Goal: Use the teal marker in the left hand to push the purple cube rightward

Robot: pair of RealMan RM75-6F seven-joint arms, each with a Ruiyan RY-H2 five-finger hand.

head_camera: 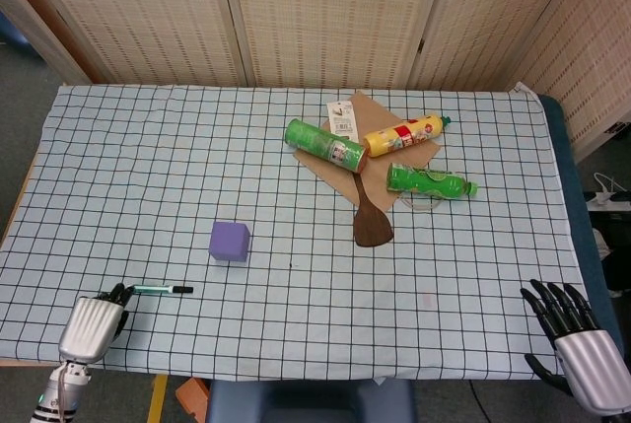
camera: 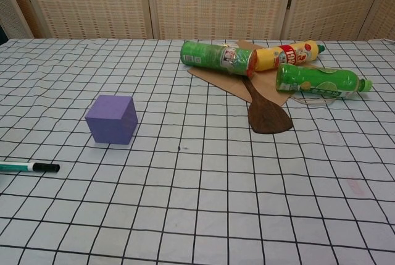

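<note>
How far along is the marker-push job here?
Nothing is done yet. The marker lies on the table, and the left hand is at its teal end; a grip can't be confirmed. The cube sits untouched. Left: lift the marker, push the cube rightward.
</note>
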